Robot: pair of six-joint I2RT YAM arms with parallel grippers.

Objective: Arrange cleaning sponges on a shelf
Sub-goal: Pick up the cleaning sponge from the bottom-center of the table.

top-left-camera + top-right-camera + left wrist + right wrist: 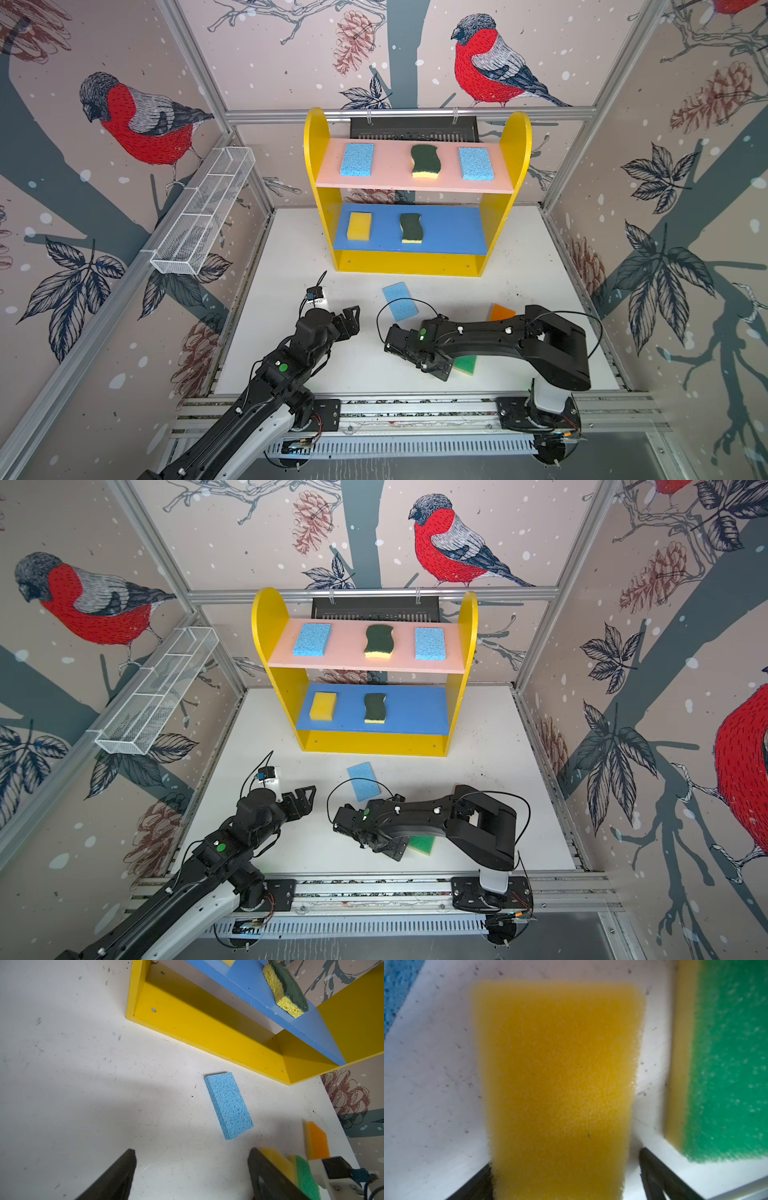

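Straddling the yellow sponge [556,1064], the right gripper [564,1157] stood wide, one jaw clear of the foam; the sponge lay on the bench [436,1084] between its jaws. Light and squashy, it would probably take a gentle pinch across its long sides. The left gripper [191,1150] hung wide and empty.

Both top views look down onto the shelf [453,232]; wrist views hug table [62,1084].

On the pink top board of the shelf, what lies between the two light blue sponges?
A dark-green wavy sponge lies there, apart from both blue sponges on the pink board. Both top views show it.
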